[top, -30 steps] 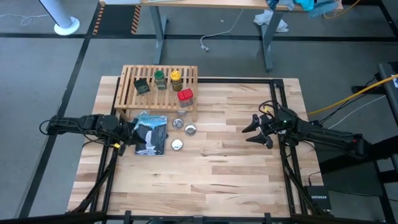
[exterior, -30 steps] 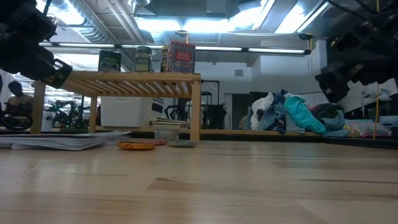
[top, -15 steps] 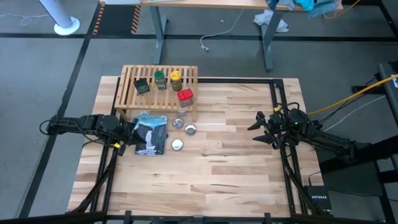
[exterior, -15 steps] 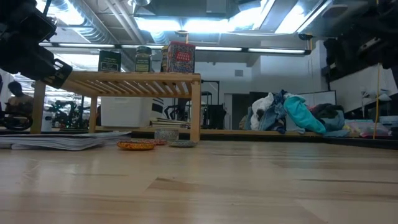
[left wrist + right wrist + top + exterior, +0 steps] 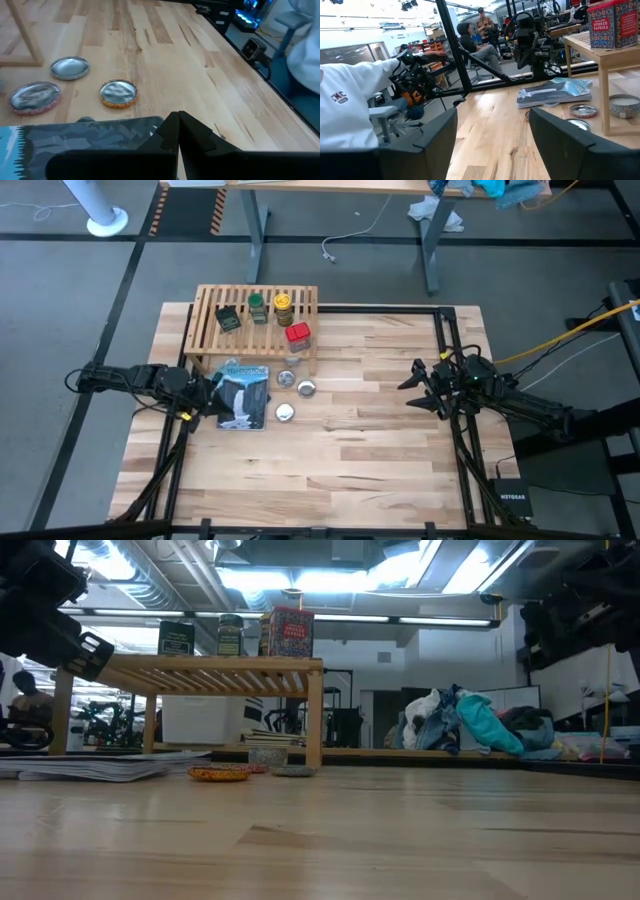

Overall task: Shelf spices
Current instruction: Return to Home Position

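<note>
The slatted wooden shelf [image 5: 255, 330] stands at the table's far left. On top of it stand the spices: a black tin [image 5: 229, 319], a green-capped jar [image 5: 258, 307], a yellow-capped jar [image 5: 284, 308] and a red tin [image 5: 298, 334]. The right wrist view shows the red tin [image 5: 612, 22] at the shelf's corner. My left gripper [image 5: 177, 131] is shut and empty, hanging over the left edge of a blue-and-grey magazine [image 5: 85, 135] by the table's left edge. My right gripper [image 5: 490, 135] hangs open and empty above the table's right side [image 5: 420, 385], pointing level toward the shelf.
The blue-and-grey magazine [image 5: 243, 395] lies on the table in front of the shelf. Three silvery round tins [image 5: 287, 379] [image 5: 307, 388] [image 5: 285, 412] lie beside it. Bare wood stretches between the arms. A person's white sleeve [image 5: 350, 100] shows beyond the table's near side.
My right gripper has risen and drawn back a little toward the table's right edge, rolling slightly, then stopped. Its fingers stay apart. The spices and the shelf have not moved.
</note>
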Robot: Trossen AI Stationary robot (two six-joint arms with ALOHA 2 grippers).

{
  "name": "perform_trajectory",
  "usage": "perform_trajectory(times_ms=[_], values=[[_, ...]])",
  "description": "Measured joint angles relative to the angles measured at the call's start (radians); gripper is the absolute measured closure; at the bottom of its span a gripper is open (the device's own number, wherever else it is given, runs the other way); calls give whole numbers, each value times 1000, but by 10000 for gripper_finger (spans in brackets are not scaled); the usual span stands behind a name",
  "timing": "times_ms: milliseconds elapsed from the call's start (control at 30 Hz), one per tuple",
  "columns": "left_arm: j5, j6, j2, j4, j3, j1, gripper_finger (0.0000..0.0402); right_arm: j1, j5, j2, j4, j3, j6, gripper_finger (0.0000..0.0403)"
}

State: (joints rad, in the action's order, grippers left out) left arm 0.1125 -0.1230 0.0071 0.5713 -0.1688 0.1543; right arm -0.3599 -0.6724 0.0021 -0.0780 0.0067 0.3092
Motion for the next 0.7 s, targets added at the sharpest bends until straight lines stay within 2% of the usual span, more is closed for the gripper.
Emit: perform_trajectory(times_ms=[700], values=[[-7,29,0,0,1,16,401,0,0,0,2,0,0,149]])
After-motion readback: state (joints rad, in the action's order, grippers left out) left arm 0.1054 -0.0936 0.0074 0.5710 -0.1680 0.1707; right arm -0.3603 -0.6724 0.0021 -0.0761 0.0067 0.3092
